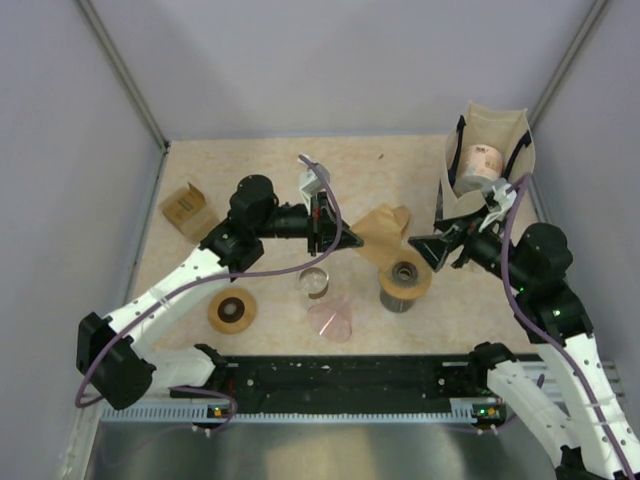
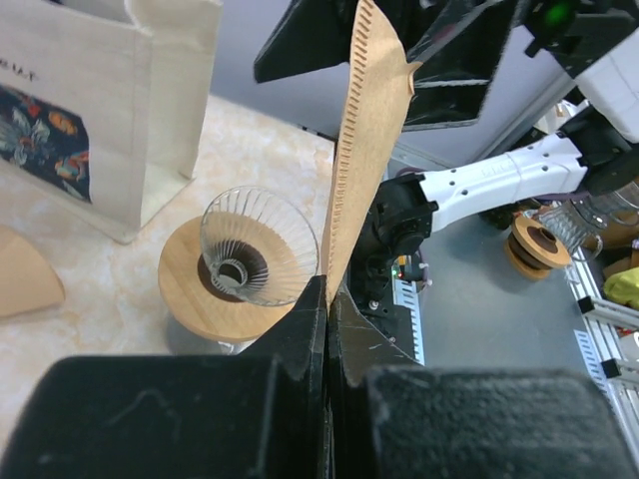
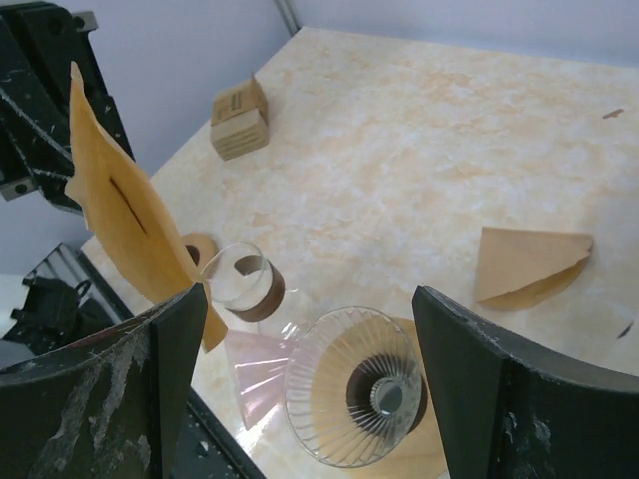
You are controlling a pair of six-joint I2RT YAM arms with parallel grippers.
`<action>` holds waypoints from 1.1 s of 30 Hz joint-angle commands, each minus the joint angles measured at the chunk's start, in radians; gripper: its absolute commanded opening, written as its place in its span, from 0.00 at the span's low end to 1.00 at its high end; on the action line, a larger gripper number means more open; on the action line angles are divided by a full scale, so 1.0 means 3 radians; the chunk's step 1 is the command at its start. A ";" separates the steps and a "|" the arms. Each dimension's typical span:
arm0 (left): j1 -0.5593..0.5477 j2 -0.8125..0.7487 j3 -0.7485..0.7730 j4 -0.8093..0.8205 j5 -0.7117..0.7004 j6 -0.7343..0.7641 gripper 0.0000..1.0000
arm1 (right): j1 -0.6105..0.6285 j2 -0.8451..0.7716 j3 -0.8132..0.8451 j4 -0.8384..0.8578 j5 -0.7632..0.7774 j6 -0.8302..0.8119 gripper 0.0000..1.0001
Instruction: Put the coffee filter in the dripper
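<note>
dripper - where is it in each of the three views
top external: dripper right of centre.
left wrist: left of centre, above the shut left tool.
right wrist: bottom centre, between the open right tool's fingers.
landmark: brown filter pinched in the left tool.

The tote bag [image 2: 100, 120] runs off the upper left of the left wrist view, its lettering cut short. A spare filter [image 2: 20, 279] is clipped at the left edge. The coffee filter [image 2: 371, 130] has its lower edge buried in the left gripper [image 2: 327, 294].
</note>
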 commanded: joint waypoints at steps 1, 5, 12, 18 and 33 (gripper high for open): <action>0.0008 -0.0146 0.0008 0.0267 0.0233 0.0155 0.00 | 0.0024 0.0019 0.0026 0.0211 -0.0394 -0.0017 0.85; 0.0008 -0.0111 0.0033 0.0298 0.0244 0.0124 0.00 | 0.0029 0.0157 0.0083 0.0308 -0.0769 0.0024 0.85; 0.0008 -0.0090 0.0039 0.0374 0.0331 0.0058 0.00 | 0.0024 0.0208 -0.0065 0.0823 -0.0968 0.0320 0.84; 0.0008 -0.0054 0.0023 0.0569 0.0458 -0.0080 0.00 | 0.0024 0.0448 -0.0224 0.1561 -0.1505 0.0770 0.70; 0.0003 0.0053 0.0028 0.0922 0.0602 -0.0341 0.00 | 0.0249 0.0720 -0.0408 0.2318 -0.1730 0.1225 0.40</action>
